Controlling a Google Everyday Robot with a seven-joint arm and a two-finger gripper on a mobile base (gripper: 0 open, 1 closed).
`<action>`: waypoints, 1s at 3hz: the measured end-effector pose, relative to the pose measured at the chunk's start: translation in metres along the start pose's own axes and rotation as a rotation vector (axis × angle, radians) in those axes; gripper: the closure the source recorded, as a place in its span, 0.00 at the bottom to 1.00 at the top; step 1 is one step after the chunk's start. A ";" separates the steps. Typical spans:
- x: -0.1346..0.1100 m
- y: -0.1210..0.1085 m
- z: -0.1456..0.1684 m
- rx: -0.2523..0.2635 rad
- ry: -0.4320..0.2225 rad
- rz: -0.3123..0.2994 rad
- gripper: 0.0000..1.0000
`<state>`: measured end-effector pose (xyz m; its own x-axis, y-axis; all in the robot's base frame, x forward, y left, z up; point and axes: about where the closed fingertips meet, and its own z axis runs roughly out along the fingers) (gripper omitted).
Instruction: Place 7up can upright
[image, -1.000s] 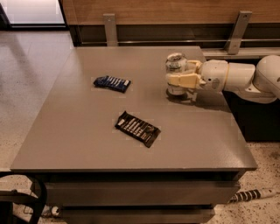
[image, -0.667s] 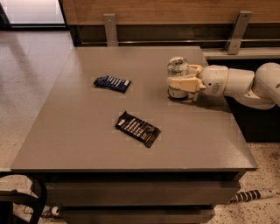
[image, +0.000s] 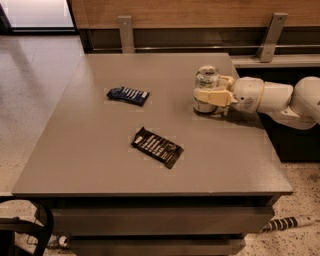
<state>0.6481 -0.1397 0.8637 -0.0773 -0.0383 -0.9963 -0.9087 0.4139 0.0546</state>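
Where the white arm (image: 270, 97) reached over the table (image: 100, 165), my gripper (image: 210, 89) was releasing the 7up can (image: 206, 76).
The can stood upright near the edge the arm crossed, jaws opening at its sides, as far as I could tell; a blue wrapper (image: 128, 95) and a dark wrapper (image: 157, 147) lay flat, well apart from it.
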 end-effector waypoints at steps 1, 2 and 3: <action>-0.002 0.000 0.000 0.000 0.000 0.000 0.59; -0.002 0.000 0.000 0.000 0.000 0.000 0.36; -0.003 0.000 0.000 -0.001 0.000 0.000 0.13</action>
